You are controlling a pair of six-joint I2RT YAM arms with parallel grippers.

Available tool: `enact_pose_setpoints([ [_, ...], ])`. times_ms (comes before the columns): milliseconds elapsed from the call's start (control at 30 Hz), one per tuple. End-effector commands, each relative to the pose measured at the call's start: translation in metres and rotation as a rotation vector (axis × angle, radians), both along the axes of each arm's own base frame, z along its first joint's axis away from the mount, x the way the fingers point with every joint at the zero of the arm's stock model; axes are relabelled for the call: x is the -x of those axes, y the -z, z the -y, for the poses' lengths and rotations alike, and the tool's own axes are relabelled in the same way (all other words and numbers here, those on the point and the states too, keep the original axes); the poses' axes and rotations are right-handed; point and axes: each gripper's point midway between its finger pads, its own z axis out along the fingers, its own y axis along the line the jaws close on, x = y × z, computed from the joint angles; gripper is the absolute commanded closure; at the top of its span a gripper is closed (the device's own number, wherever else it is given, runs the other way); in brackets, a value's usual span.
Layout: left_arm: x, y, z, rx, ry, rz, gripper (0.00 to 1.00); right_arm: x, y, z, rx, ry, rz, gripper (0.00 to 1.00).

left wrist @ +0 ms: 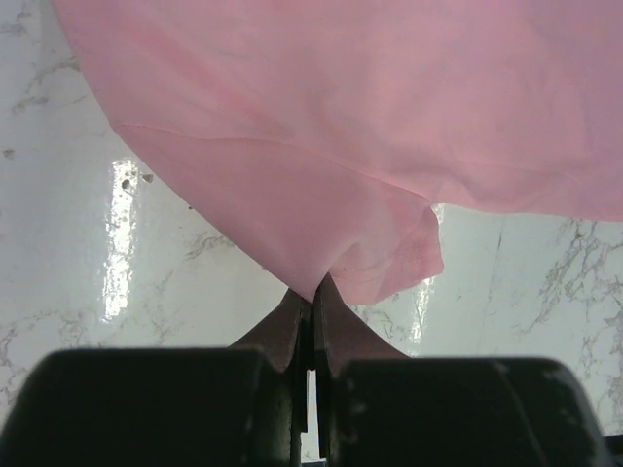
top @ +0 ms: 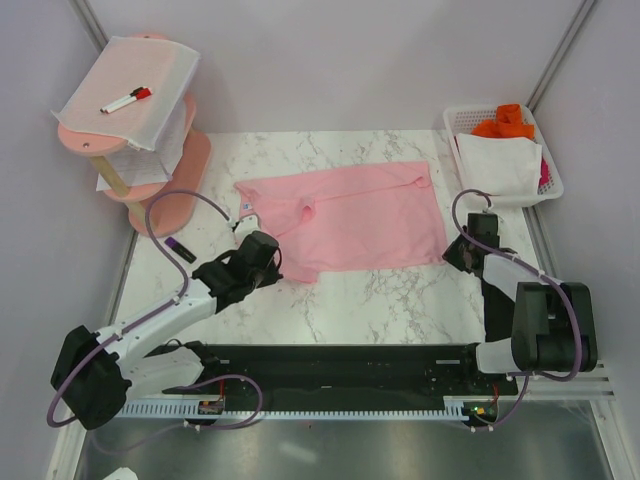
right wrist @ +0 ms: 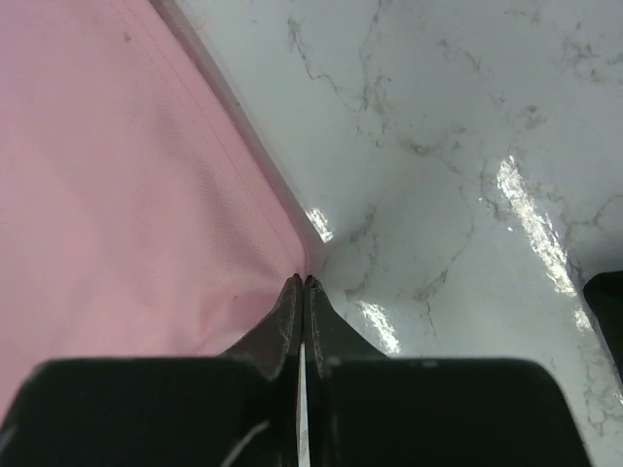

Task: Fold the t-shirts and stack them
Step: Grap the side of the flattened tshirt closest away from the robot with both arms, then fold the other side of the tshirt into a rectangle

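Jaws of the left gripper (left wrist: pixel 313 292) are pressed together on a bunched fold at the near-left edge of the pink t-shirt (top: pixel 350 215), and the cloth rises off the marble table (top: pixel 400 290) just ahead of the tips. The right gripper (right wrist: pixel 304 284) is clamped the same way, pinching the shirt's near-right corner. A hem runs away ahead and to its left, with bare marble ahead and to its right. The shirt lies mostly flat between the two grippers, its small white tag (top: pixel 246 210) just beyond the left one.

Beyond and to the left of the left gripper stands a pink tiered stand (top: pixel 175 205), draped with a white mesh sheet (top: pixel 150 90) that carries two markers, one red-capped. A small dark object (top: pixel 180 247) lies on the marble just left of that gripper, between it and the stand's base. Just beyond the right gripper sits a white basket (top: pixel 553 180) holding an orange cloth (top: pixel 505 122) and a white cloth (top: pixel 500 165) that hangs over the near rim.

In view are one shirt, one stand, one basket and two markers.

Free marble runs along the shirt's near side between the grippers, and a narrower strip lies beyond the shirt up to the wall. The table's right edge is close beside the right gripper.
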Motion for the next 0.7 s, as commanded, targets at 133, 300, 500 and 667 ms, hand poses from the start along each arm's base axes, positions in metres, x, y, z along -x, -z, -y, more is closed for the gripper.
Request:
enact_pose_setpoints([
  [133,-0.041,-0.033,-0.022,-0.105,-0.101,0.087,0.98,-0.031,-0.048,-0.004,-0.022,-0.010,0.149,1.00],
  [300,-0.075,-0.054,-0.031,-0.094,-0.125,0.122,0.98,-0.063,-0.074,-0.003,-0.027,0.000,0.219,1.00],
  [500,-0.113,-0.064,-0.043,-0.118,-0.144,0.140,0.98,-0.106,-0.093,-0.002,-0.050,0.019,0.285,1.00],
  [667,-0.146,-0.060,-0.047,-0.183,-0.137,0.131,0.98,-0.144,-0.090,-0.009,-0.103,0.009,0.313,1.00],
])
